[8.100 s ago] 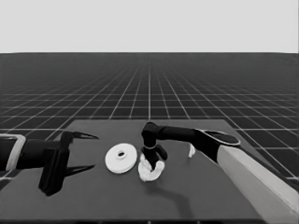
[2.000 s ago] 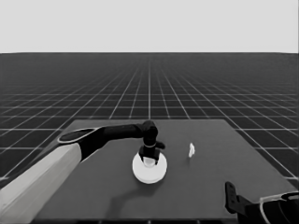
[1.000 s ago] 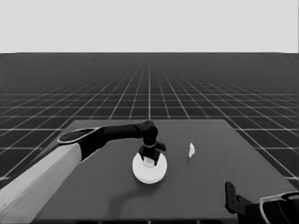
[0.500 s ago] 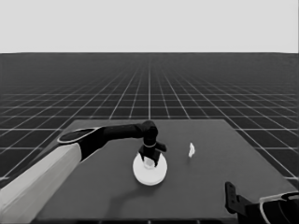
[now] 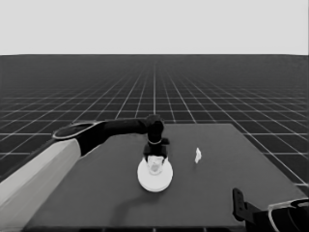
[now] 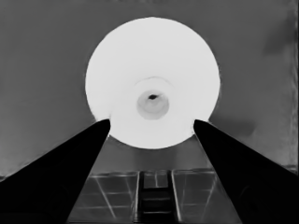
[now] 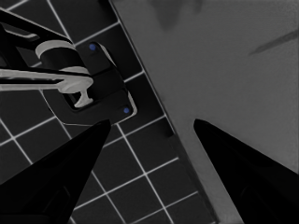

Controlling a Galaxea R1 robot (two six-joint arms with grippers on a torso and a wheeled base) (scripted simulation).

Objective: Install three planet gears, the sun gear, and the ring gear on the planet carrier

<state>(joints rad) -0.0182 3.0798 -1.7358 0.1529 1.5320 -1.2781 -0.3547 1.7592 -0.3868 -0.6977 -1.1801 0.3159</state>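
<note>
Two arms: one at work at the table's (image 5: pixel 96 198) middle, one parked at its near right corner.
Left arm: it reached in from the left edge, pale grey low in the corner and black toward the wrist, so that the wrist stood directly over the white stack.
Left gripper (image 5: pixel 155 161): it hung above the larger round part, pointing down. The fingers (image 6: pixel 70 163) were spread apart, their tips at opposite sides of the rim, and clamped on nothing that could be seen. This spacing suits a part either just set down or about to be pinched across its width.
Larger round part (image 5: pixel 154 178): it lay flat near the table's middle with its centre hole facing up and in line with the wrist camera.
Gears and smaller round part: a smaller white piece was visible on top of the larger round part, but no gears were. The gears were judged to lie hidden under the larger round part, which would put the task at or near its last step.
Thin white piece (image 5: pixel 197 155): it lay alone to the right of the stack, apart from it and out of the way.
Right gripper (image 7: pixel 152 122): it was idle with its fingers apart and empty, past the table's corner above the floor grid and some dark machinery (image 7: pixel 93 88), clear of the left arm's work.
</note>
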